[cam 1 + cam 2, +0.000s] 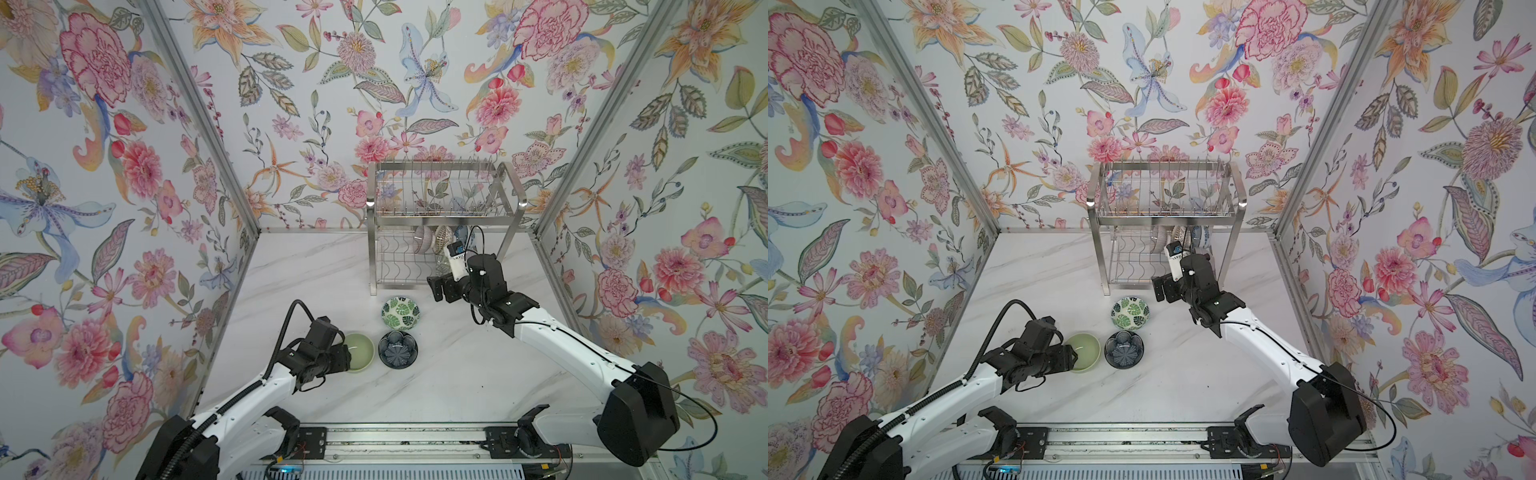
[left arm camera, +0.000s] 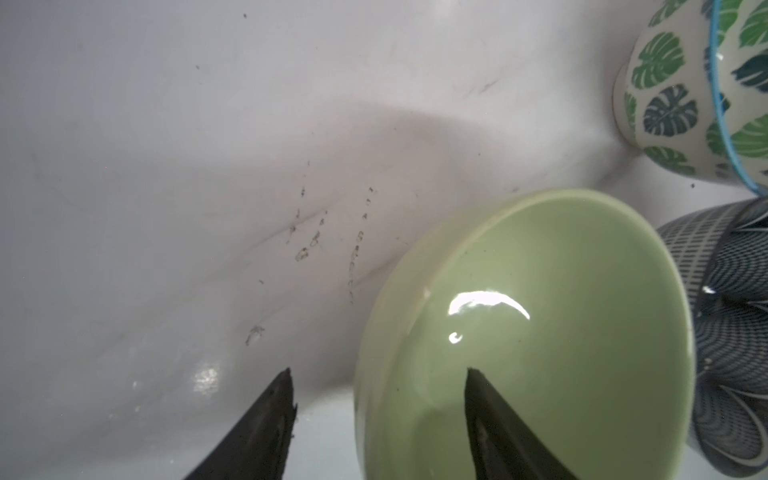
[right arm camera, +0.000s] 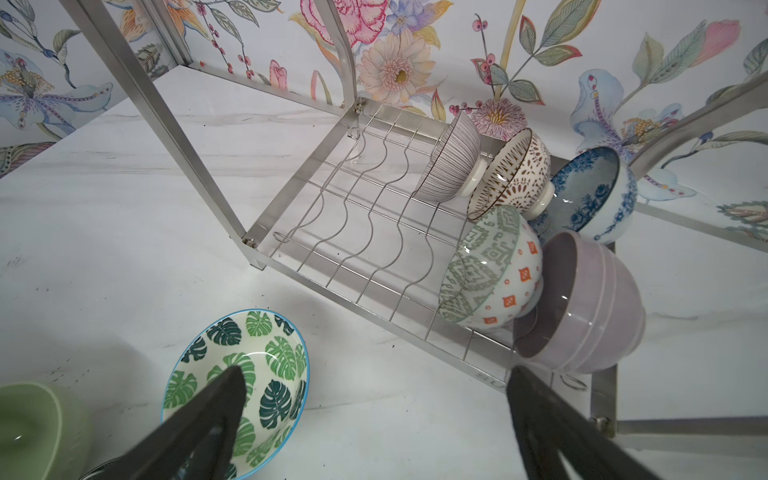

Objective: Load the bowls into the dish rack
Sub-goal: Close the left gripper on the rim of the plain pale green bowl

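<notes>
While the left gripper (image 2: 378,372) sits low over the near-left part of the marble table (image 1: 311,270), its two fingers stand apart astride the wall of the pale green bowl (image 1: 359,349), one inside the bowl and one outside with a gap showing, so nothing is clamped. This bowl stands upright just left of the navy bowl (image 1: 397,349), and the green leaf bowl (image 1: 400,312) sits just beyond the navy one, near the left front leg of the dish rack (image 1: 432,218). The rack stands at the far side of the table, right of the middle. On the right end of its lower wavy shelf five bowls lie tipped on their sides: the purple-lined bowl (image 3: 453,162), the white lattice bowl (image 3: 515,174) and the blue floral bowl (image 3: 590,191) in the far row, the grey-green geometric bowl (image 3: 486,266) and the lilac bowl (image 3: 590,307) in the near row. The right gripper (image 3: 376,370) hangs in front of that shelf, its fingers spread wide and empty.
</notes>
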`<action>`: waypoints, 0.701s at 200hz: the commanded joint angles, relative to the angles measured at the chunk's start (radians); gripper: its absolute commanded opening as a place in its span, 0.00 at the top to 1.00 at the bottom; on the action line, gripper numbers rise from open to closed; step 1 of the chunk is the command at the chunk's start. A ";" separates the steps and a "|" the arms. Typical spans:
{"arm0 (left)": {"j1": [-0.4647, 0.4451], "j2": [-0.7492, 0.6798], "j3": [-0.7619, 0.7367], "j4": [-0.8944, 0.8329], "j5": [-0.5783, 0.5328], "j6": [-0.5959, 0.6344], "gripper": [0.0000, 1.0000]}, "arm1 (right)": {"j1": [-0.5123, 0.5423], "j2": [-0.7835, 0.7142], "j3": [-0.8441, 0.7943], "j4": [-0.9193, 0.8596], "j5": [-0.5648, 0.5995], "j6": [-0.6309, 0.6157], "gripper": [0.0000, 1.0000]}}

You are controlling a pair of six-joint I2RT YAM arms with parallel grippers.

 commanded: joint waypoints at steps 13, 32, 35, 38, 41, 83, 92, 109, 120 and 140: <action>-0.008 0.027 0.005 0.016 -0.037 0.018 0.54 | -0.010 -0.027 -0.004 0.008 -0.019 0.020 0.01; -0.010 0.038 0.004 0.032 -0.038 0.018 0.67 | -0.015 -0.026 -0.005 0.009 -0.016 0.019 0.01; -0.010 0.040 0.005 0.034 -0.039 0.019 0.68 | -0.016 -0.026 -0.007 0.008 -0.015 0.020 0.01; -0.010 0.041 0.003 0.036 -0.039 0.018 0.68 | -0.017 -0.024 -0.006 0.007 -0.014 0.020 0.01; -0.009 0.044 0.005 0.037 -0.040 0.018 0.68 | -0.017 -0.023 -0.005 0.005 -0.014 0.021 0.01; -0.010 0.041 0.022 0.020 -0.065 0.033 0.84 | -0.022 -0.021 -0.001 -0.009 -0.017 0.023 0.01; -0.010 0.038 0.029 0.011 -0.075 0.039 0.90 | -0.022 -0.022 -0.001 -0.009 -0.018 0.023 0.01; -0.007 0.036 0.042 -0.009 -0.098 0.053 0.98 | -0.024 -0.022 0.002 -0.009 -0.018 0.021 0.01; -0.006 0.036 0.055 -0.023 -0.114 0.064 1.00 | -0.026 -0.017 0.003 -0.008 -0.019 0.021 0.01; -0.006 0.035 0.111 -0.061 -0.150 0.103 1.00 | -0.028 -0.010 0.006 -0.007 -0.028 0.021 0.01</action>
